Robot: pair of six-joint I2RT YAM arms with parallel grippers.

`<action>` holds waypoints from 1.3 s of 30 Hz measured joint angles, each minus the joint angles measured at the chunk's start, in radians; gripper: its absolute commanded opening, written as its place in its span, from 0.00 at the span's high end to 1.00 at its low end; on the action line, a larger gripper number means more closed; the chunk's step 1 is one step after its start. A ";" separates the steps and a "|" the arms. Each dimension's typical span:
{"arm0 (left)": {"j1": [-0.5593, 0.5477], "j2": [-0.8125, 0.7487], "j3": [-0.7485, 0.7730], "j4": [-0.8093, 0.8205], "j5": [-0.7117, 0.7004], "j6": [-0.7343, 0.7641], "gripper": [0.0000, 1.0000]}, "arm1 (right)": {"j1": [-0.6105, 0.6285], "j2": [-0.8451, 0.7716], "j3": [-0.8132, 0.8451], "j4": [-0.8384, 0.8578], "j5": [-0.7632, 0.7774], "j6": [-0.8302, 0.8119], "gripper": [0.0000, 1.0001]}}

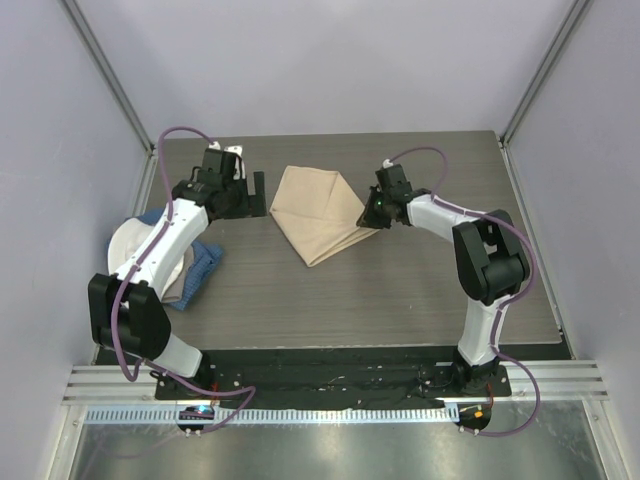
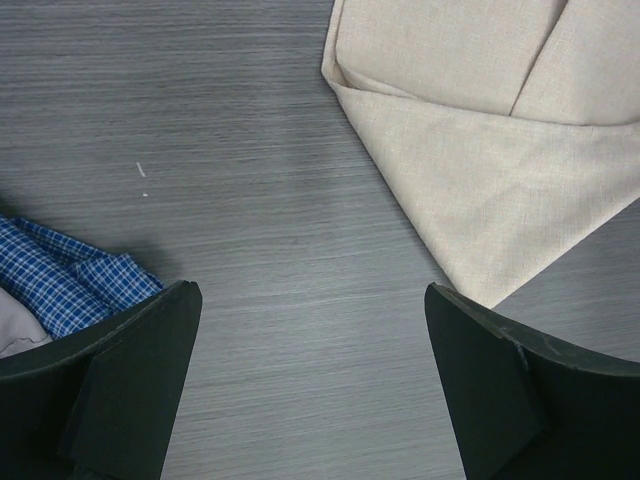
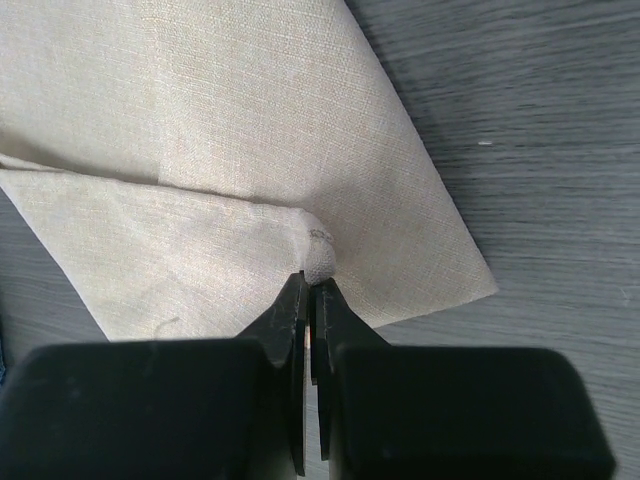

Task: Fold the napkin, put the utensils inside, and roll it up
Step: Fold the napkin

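Napkin (image 1: pixel 318 212): partly folded on the counter (image 1: pixel 400 290), upper centre of the overhead frame.
Right fingers (image 3: pixel 292 312): closed on the napkin's folded right corner.
Left fingers (image 2: pixel 130 385): spread wide, holding nothing, napkin to their upper right.
Utensils: apparently out of view.

Passage between napkin (image 1: pixel 315 215) and blue cloth (image 1: pixel 204 264); cloth heap blocks table (image 1: pixel 400 290) left edge.
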State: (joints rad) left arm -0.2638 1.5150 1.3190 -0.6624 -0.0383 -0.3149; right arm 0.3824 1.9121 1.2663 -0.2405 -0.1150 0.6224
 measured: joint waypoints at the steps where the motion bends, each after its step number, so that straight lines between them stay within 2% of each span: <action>1: 0.000 0.000 0.000 0.000 0.004 -0.001 0.00 | 0.000 -0.004 -0.003 0.000 0.003 0.000 0.99; 6: 0.000 0.000 -0.001 0.000 0.010 -0.006 0.00 | 0.000 -0.023 -0.009 0.000 0.026 -0.002 0.98; 10: 0.000 0.000 -0.002 0.000 0.014 -0.017 0.00 | 0.000 -0.024 -0.018 0.001 0.032 -0.004 0.83; 11: 0.000 0.000 -0.002 0.000 0.015 -0.018 0.00 | 0.000 -0.024 -0.023 0.001 0.032 -0.005 0.73; 14: 0.000 0.000 -0.005 0.005 0.017 -0.019 0.00 | 0.000 -0.024 -0.033 -0.003 0.039 -0.011 0.51; 17: 0.000 0.000 -0.010 0.006 0.017 -0.020 0.00 | -0.001 -0.035 -0.042 -0.013 0.043 -0.024 0.41; 28: 0.000 0.003 -0.011 0.007 0.013 -0.020 0.00 | -0.027 -0.129 0.014 -0.060 -0.046 -0.190 0.31; 34: 0.000 0.006 -0.011 0.007 0.012 -0.029 0.00 | -0.061 -0.018 0.151 -0.139 -0.123 -0.345 0.29; 39: 0.000 0.006 -0.023 0.006 0.004 -0.050 0.00 | -0.065 0.050 0.156 -0.190 -0.128 -0.454 0.29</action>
State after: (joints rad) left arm -0.2638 1.5211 1.2957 -0.6559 -0.0341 -0.3649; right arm 0.3172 1.9625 1.4227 -0.4301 -0.2428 0.1684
